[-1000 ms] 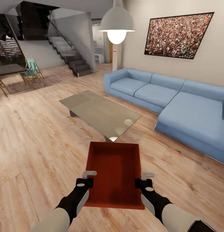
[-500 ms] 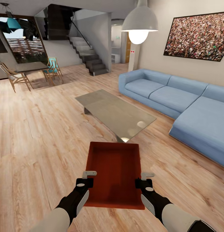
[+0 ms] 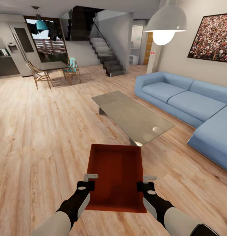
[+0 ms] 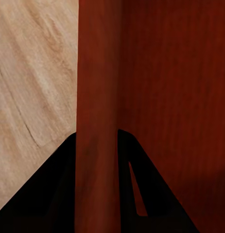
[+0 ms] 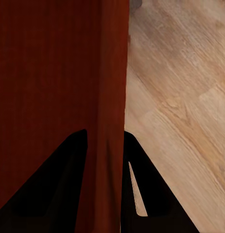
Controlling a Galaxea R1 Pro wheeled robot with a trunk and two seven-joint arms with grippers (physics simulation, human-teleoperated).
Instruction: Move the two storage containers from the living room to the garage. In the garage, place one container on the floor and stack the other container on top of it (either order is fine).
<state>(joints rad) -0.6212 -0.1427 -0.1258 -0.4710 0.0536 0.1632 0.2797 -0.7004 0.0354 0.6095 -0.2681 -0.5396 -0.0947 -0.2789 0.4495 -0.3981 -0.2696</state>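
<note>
One storage container [image 3: 115,177] is carried in front of the robot, above the wood-plank floor [image 3: 38,137] of the living room, near the glass table [image 3: 133,116] and the blue sofa [image 3: 188,105]. The garage is judged yet to be reached, so both placing and stacking remain. The left gripper [image 3: 88,181] is closed on the container's left wall, its fingers [image 4: 59,194] straddling it; the right gripper [image 3: 147,182] is likewise clamped on the right wall.

Orange-red shallow open-top storage container [image 3: 115,175], level, empty, held above the living room's wood-plank floor [image 3: 38,141]
</note>
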